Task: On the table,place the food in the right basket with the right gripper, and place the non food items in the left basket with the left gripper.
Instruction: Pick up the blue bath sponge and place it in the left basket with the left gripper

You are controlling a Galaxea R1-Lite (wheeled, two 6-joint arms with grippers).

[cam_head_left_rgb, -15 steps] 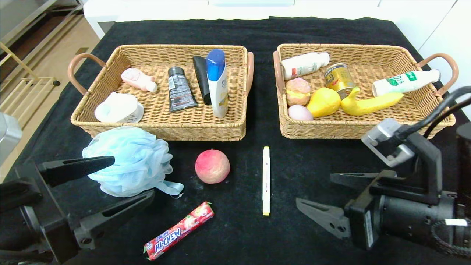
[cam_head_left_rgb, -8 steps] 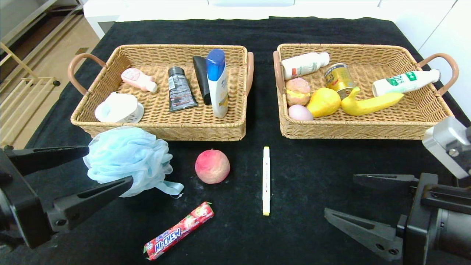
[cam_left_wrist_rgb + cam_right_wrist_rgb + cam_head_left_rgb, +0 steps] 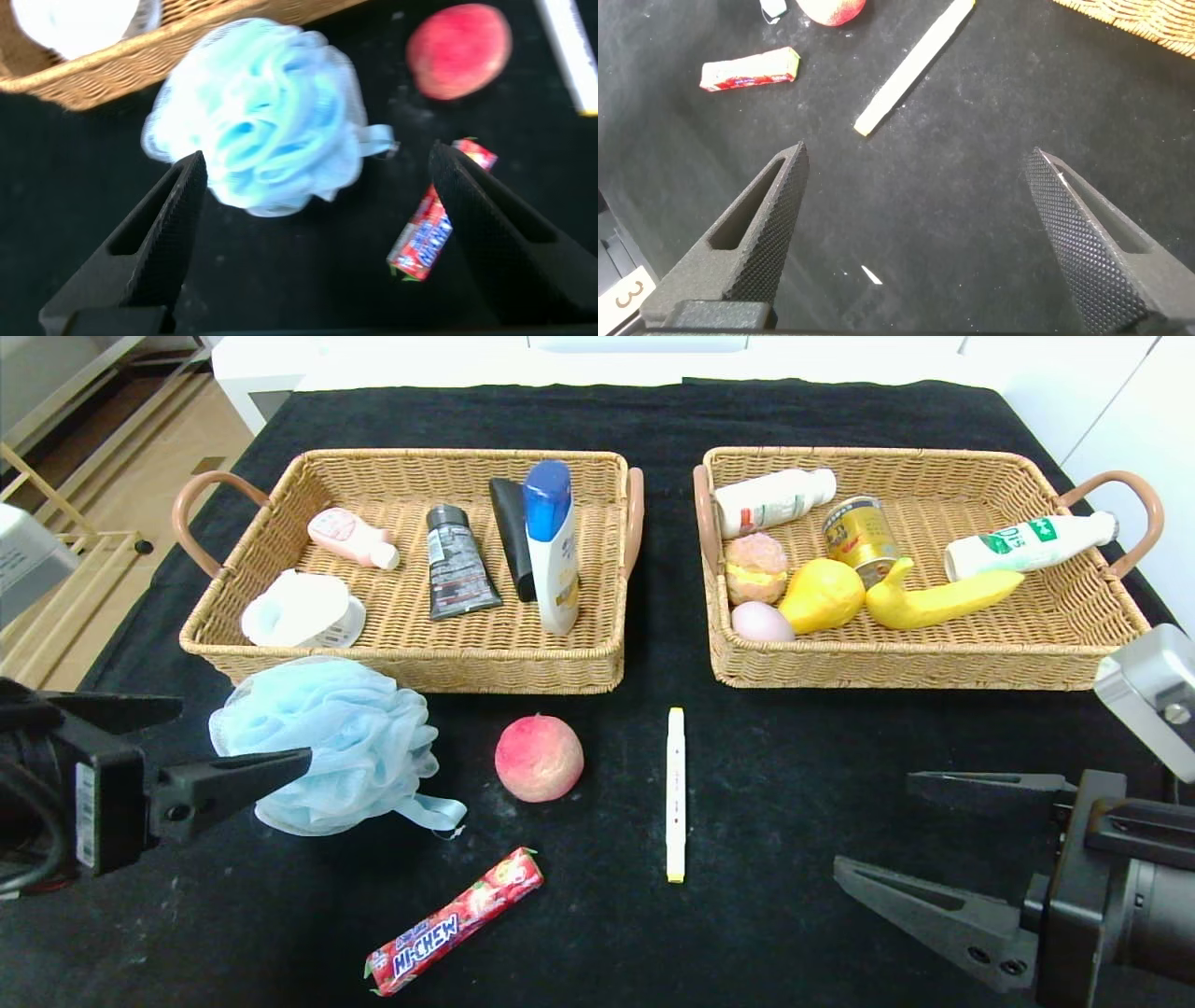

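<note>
Pale-blue mesh bath pouf (image 3: pixel 327 745) lies near the black table's (image 3: pixel 794 756) left edge; left gripper (image 3: pixel 201 747) beside it and right gripper (image 3: pixel 943 849) gape wide, empty.

Left gripper (image 3: pixel 201 747) pulled back leftward; right gripper (image 3: pixel 943 840) retreated right.

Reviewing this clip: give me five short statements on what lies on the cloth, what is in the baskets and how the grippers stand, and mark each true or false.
1. The peach lies on the black cloth between the baskets' front edge and the Hi-Chew pack. True.
2. The blue bath pouf is inside the left basket. False: it lies on the cloth in front of it.
3. The left gripper is open and empty. True.
4. The right gripper grips the white marker. False: it is open, and the marker lies free.
5. The banana is in the right basket. True.
</note>
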